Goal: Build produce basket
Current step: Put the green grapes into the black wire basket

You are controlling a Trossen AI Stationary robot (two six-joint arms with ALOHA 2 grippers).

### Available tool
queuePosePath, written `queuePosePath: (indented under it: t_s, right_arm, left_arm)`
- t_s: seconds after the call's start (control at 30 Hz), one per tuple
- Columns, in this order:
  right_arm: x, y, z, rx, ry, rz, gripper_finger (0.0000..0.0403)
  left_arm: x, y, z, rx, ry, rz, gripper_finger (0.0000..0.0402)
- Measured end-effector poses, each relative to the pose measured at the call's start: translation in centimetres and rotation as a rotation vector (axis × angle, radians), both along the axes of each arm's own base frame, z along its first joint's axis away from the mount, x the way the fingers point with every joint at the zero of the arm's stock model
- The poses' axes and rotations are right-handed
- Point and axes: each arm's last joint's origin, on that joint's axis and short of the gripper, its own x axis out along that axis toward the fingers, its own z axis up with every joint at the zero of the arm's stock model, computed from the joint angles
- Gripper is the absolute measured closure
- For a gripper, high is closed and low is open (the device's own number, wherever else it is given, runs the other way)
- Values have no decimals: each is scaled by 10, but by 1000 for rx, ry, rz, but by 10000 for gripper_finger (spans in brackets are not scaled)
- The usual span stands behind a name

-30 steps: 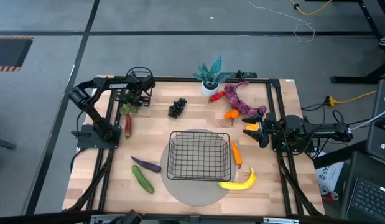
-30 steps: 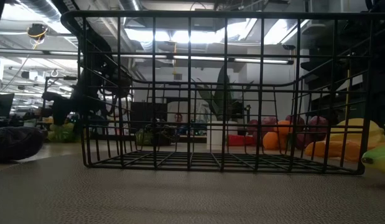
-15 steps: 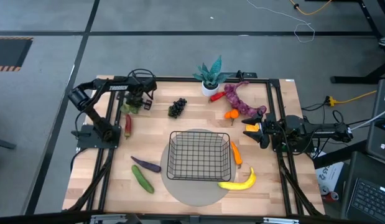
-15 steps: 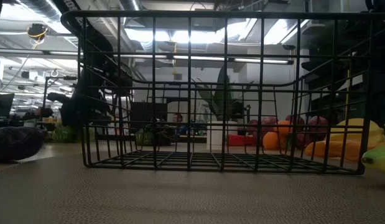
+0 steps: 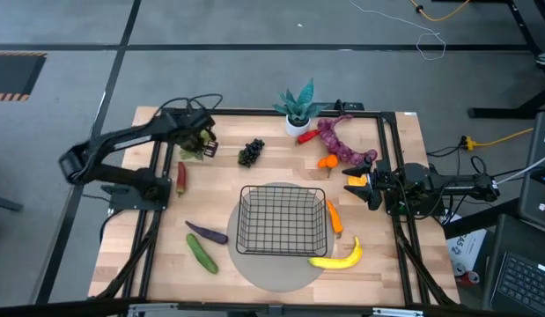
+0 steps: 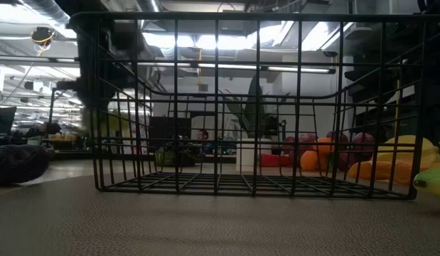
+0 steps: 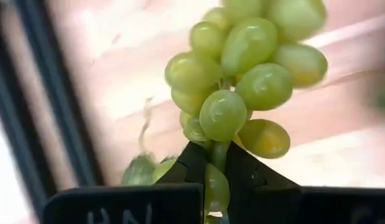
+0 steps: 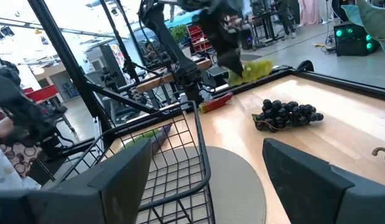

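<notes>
The black wire basket (image 5: 241, 220) stands on a round grey disc (image 5: 276, 271) at the table's middle front. My left gripper (image 7: 218, 169) is over the far left of the table, shut on a bunch of green grapes (image 7: 242, 74); from above the bunch (image 5: 187, 151) shows just under the gripper (image 5: 200, 143). On the wood lie the dark grapes (image 5: 251, 151), red pepper (image 5: 180, 177), eggplant (image 5: 207, 233), cucumber (image 5: 202, 254), carrot (image 5: 335, 217) and banana (image 5: 338, 257). My right gripper (image 5: 364, 187) waits open at the right edge. My left gripper pinches the green bunch between its two fingers (image 7: 191, 163), which close on a grape and the stem (image 7: 218, 163) at one end of the bunch. The fingers slant steeply down from above. The bunch hangs beyond the fingertips, lifted off the wood (image 8: 251, 70).
A potted plant (image 5: 298, 107), a long purple lumpy string (image 5: 342, 141) and an orange (image 5: 327, 162) sit at the far right. Black frame rails (image 5: 158, 220) run along the table's left and right sides. Bare wood lies between the basket and the dark grapes.
My left gripper has shut on the green grapes and risen from the table, tipping more steeply down as the arm drew back toward the left edge. The bunch has come up off the wood with it. My right arm has kept still.
</notes>
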Motion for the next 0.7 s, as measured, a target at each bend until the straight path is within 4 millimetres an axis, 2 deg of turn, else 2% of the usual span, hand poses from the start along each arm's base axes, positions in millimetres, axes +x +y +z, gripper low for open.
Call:
queuePosePath:
  t_s: [0.23, 0.47, 0.57, 0.7]
  right_arm:
    - [0, 0, 0, 19, -1, 0, 93]
    - [0, 0, 0, 22, -2, 0, 93]
    - [0, 0, 0, 22, -2, 0, 93]
    - [0, 0, 0, 22, -2, 0, 93]
  left_arm:
    - [12, -32, 55, 213, -480, -219, 388]
    - [44, -78, 110, 475, -992, -657, 388]
    - [56, -97, 121, 532, -1123, -766, 388]
    - [73, -129, 119, 559, -1193, -922, 388]
